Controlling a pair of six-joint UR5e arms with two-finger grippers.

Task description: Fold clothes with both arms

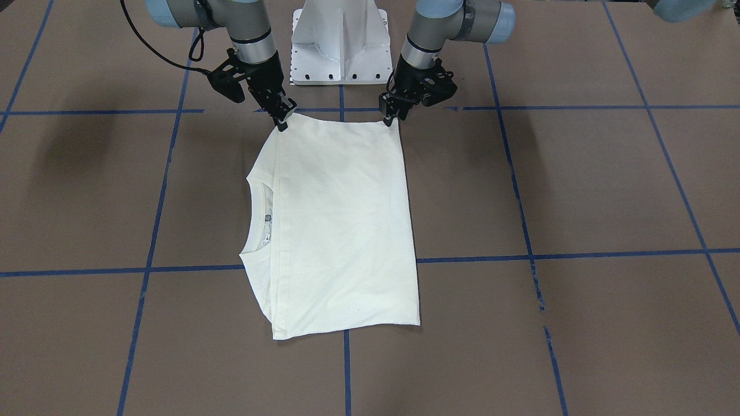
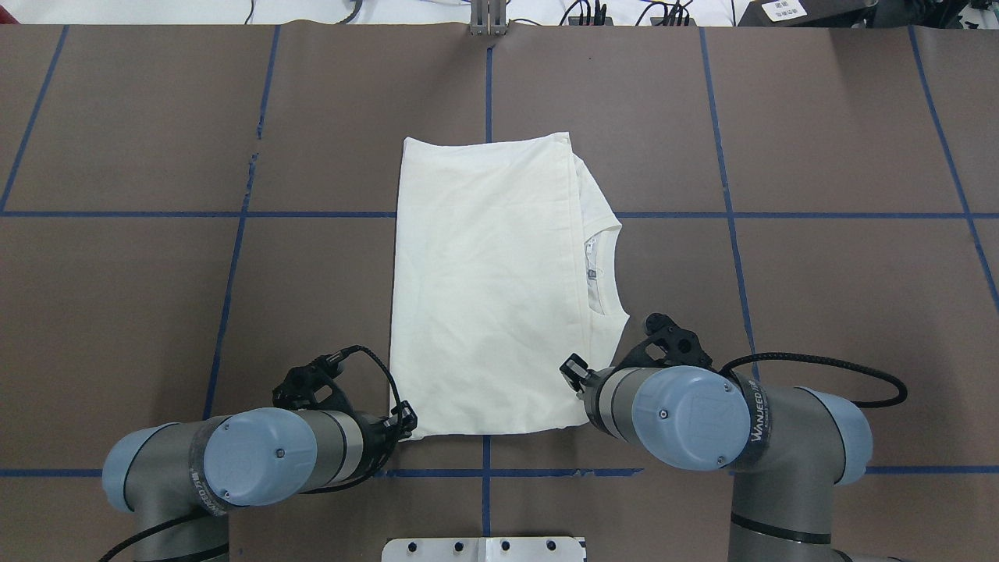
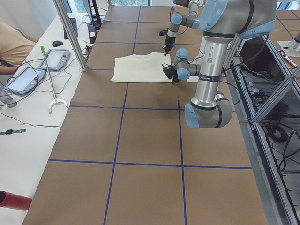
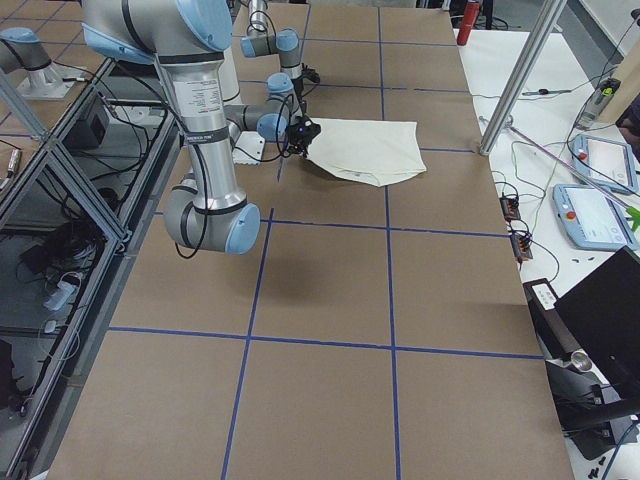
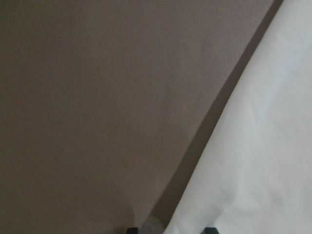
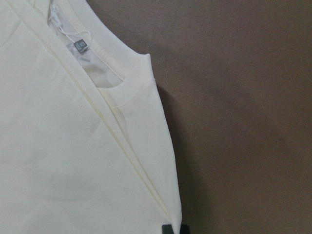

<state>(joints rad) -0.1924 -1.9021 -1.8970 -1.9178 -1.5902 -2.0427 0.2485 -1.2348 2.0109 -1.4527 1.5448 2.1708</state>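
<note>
1. Your table (image 2: 156,312) holds the folded T-shirt (image 2: 484,297) at its centre, with the collar (image 2: 616,273) toward the robot's right.
2. The right gripper (image 1: 282,123) is pinched onto the shirt's near, collar-side corner.
3. The left gripper (image 1: 392,119) straddles the other near corner. It is not yet clamped.

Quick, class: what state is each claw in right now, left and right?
Left claw: open, tips astride the T-shirt edge.
Right claw: closed on the T-shirt corner.
</note>
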